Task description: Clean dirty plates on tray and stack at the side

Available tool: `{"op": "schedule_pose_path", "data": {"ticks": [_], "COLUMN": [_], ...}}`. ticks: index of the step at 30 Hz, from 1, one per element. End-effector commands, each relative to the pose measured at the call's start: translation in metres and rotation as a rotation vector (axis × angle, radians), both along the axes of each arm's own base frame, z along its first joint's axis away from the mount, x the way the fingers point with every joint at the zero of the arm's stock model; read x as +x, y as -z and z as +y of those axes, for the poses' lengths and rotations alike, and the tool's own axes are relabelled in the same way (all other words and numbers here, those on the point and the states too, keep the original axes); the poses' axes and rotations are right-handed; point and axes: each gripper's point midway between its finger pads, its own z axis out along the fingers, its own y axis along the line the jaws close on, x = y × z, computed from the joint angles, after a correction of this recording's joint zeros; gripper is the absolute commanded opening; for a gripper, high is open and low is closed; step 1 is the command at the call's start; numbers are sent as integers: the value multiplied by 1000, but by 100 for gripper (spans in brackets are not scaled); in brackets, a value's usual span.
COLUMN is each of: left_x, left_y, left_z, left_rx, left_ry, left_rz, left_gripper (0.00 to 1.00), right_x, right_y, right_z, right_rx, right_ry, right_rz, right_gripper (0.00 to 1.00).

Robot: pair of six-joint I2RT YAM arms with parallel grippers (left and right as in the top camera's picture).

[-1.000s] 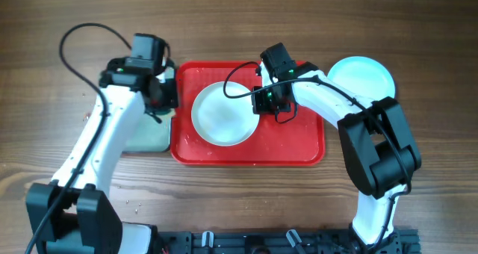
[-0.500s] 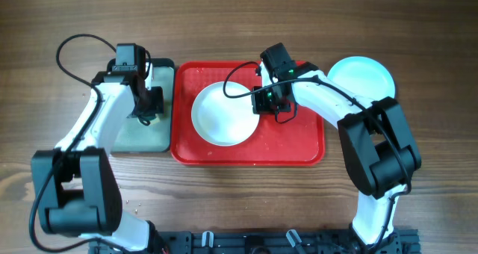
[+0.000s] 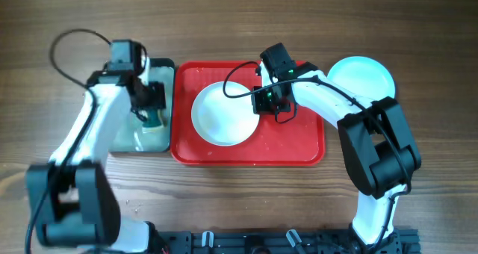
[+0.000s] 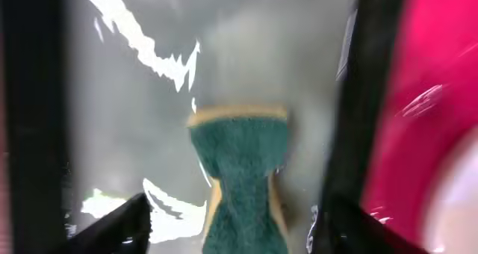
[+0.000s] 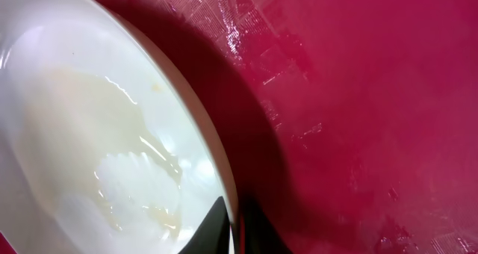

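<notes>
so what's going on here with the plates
Plate cleaning is under way. The right claw pinches the rim of a wet white plate on the red tray. The left claw hangs open over a green sponge lying in the wet black tray. A light blue plate sits on the table beside the red tray.

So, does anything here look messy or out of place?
Just wet mess: the white plate on the red tray carries a yellowish watery smear, the tray glistens with droplets, and the green sponge looks squashed narrow at its middle.
</notes>
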Motion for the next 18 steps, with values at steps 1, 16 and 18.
{"op": "schedule_pose_path", "data": {"ticks": [1, 16, 18], "left_x": [33, 6, 6], "left_y": [-116, -169, -169], "left_z": [30, 124, 124], "left_rx": [-37, -76, -76], "left_ry": [-220, -647, -648], "left_rz": [-379, -589, -589], "left_gripper": [78, 100, 100], "right_x": [-3, 1, 8], "right_y": [1, 5, -7], "right_z": [-1, 0, -2], "right_rx": [-13, 1, -25], "right_ry": [1, 7, 19], "right_rz": [-2, -30, -34], "right_gripper": [17, 4, 4]}}
